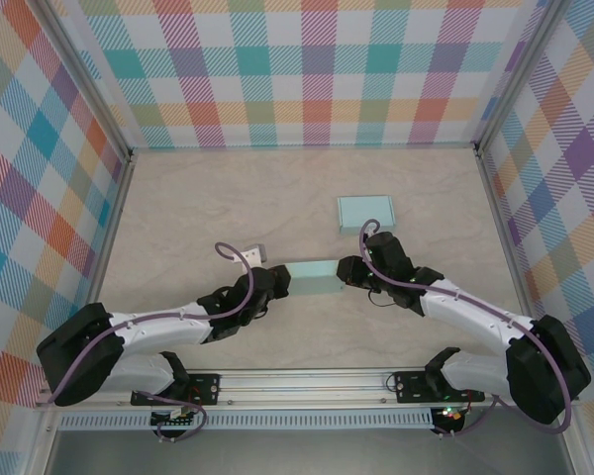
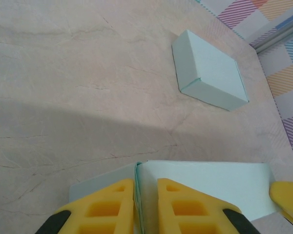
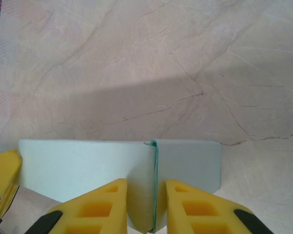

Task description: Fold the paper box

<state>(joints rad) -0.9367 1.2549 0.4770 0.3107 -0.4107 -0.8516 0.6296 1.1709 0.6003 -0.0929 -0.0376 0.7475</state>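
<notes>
The paper box [image 1: 313,278], a pale teal flat piece, is held above the table between my two grippers. My left gripper [image 1: 277,283] holds its left end. In the left wrist view the yellow fingers [image 2: 105,207] stand on either side of an upright fold of the paper box [image 2: 210,183], and the left gripper [image 2: 145,200] is opening around that fold. My right gripper [image 1: 352,269] holds the right end. In the right wrist view the right gripper [image 3: 147,204] pinches a raised crease of the paper box [image 3: 83,163] between its fingers [image 3: 198,207].
A finished teal box [image 1: 366,213] sits behind the work, toward the right [image 2: 210,73]. Plaid walls close in the marble-patterned table [image 1: 208,208] on three sides. A metal rail [image 1: 297,381] runs along the near edge.
</notes>
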